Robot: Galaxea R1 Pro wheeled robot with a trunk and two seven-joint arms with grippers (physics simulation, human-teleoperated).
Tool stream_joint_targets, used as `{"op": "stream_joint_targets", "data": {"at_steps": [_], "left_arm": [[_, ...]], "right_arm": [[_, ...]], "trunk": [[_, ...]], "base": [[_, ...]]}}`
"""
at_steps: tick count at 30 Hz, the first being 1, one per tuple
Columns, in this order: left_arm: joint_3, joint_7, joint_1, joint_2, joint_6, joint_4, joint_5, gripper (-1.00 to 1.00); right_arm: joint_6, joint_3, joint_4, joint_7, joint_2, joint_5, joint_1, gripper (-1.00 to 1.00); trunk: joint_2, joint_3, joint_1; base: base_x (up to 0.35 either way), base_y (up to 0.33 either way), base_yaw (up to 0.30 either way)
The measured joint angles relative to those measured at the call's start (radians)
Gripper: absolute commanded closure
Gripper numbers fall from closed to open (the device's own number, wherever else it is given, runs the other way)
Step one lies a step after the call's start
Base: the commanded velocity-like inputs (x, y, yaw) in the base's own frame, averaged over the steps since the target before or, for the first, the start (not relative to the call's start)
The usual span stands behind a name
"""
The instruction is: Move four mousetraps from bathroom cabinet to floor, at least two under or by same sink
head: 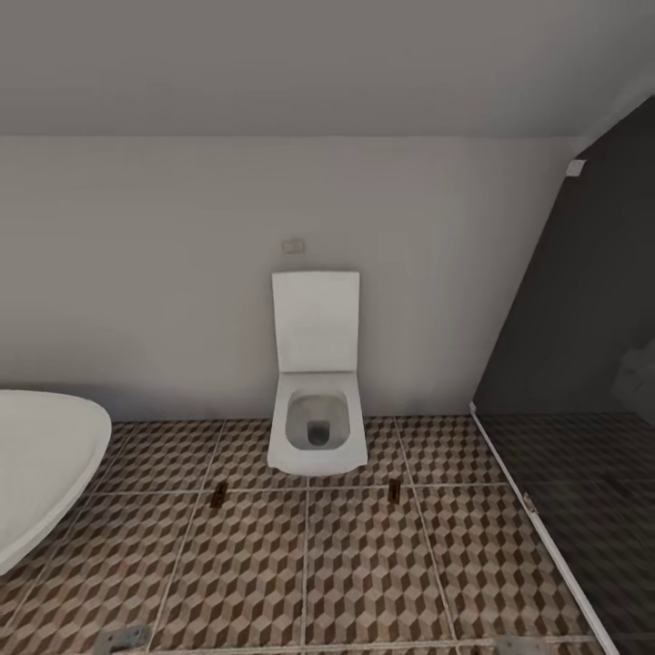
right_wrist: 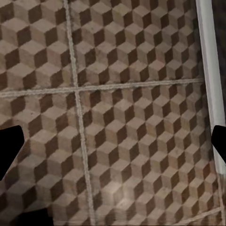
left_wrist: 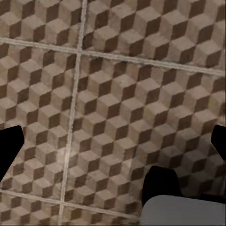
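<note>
The toilet [head: 317,400] stands against the far wall with its lid up and its bowl bare. Two mousetraps lie on the floor [head: 364,564] in front of it: one [head: 218,495] off its left front corner, the other [head: 394,491] off its right front corner, each set a little away from the toilet's base and well apart from each other. Both rest near the grout line that runs across just ahead of the toilet.

At the left edge of the head view the rounded rim of the sink [head: 45,464] juts over the tiles. On the right a white strip [head: 537,518] runs along the floor at the foot of a dark glass screen [head: 582,364], with darker tiles beyond it. A small plate [head: 292,246] sits on the wall above the toilet.

The left gripper [left_wrist: 113,143] hangs over plain tile, its fingertips [left_wrist: 9,146] spread wide with nothing between them. The right gripper [right_wrist: 113,143] is likewise spread and holds nothing, above tile just beside the white strip
</note>
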Motion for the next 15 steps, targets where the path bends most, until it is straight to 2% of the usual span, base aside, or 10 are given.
{"op": "stream_joint_targets", "data": {"at_steps": [8, 15], "left_arm": [[0.0, 0.001, 0.024, -0.002, -0.001, -0.09, 0.0, -1.0], [-0.001, 0.001, 0.054, -0.01, -0.001, -0.118, -0.001, -1.0]], "right_arm": [[0.0, 0.001, 0.003, 0.0, 0.005, -0.001, 0.069, -1.0], [0.004, 0.001, 0.006, 0.0, 0.013, -0.003, 0.09, -1.0]], "trunk": [[0.056, 0.025, -0.031], [0.105, 0.047, -0.058]], "base": [[0.0, 0.0, 0.0], [0.0, 0.0, 0.0]]}}
